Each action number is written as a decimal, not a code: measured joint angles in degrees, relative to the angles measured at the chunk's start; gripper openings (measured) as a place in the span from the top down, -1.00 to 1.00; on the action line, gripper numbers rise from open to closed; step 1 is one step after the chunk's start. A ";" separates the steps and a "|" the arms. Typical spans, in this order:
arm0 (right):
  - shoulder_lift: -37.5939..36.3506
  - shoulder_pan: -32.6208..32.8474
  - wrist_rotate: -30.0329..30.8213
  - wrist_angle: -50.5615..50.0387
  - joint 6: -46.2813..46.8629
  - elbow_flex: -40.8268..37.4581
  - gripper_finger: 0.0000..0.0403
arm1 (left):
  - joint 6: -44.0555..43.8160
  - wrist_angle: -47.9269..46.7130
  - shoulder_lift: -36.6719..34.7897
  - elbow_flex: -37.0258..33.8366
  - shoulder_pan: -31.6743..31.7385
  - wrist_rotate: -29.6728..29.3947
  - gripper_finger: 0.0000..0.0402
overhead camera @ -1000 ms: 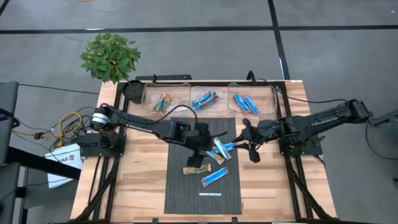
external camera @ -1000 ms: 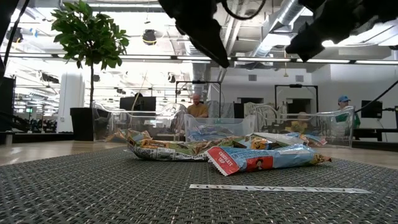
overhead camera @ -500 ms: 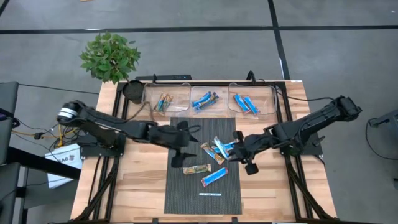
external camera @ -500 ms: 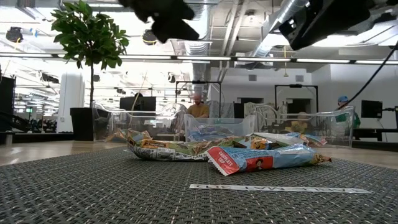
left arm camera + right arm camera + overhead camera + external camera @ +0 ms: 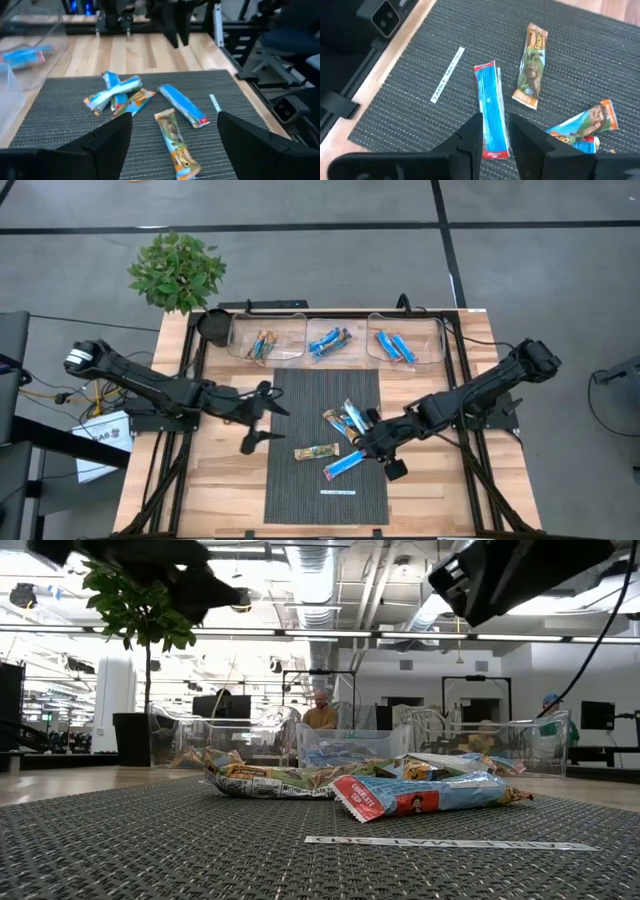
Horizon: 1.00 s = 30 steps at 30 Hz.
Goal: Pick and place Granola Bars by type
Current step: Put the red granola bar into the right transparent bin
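Observation:
Several granola bars lie flat on the dark mat. A tan bar [image 5: 317, 451] and a bright blue bar [image 5: 343, 465] lie apart, and a small crossed pile [image 5: 350, 418] sits behind them. More bars lie sorted in three clear bins [image 5: 330, 340] at the far edge. My right gripper [image 5: 375, 445] hangs above the mat beside the blue bar [image 5: 490, 107], open only narrowly, touching nothing. My left gripper [image 5: 255, 418] is wide open over the bare wood left of the mat; in its wrist view the tan bar [image 5: 175, 142] lies ahead.
A thin white label strip [image 5: 338, 492] lies on the mat near its front edge. A dark pot [image 5: 213, 327] and a plant [image 5: 177, 272] stand at the far left corner. Black frame rails run along both table sides. People show in the room behind.
My left gripper has pulled away from the pile toward the table's left, ending over the wood beside the mat. My right gripper has moved from the mat's right edge toward the near edge and left, ending over the blue bar. The bars have not moved.

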 joint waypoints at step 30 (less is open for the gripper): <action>16.88 -1.74 -3.42 -1.31 4.07 3.55 0.00 | -0.16 1.53 -20.66 -15.24 -2.65 -2.78 -0.42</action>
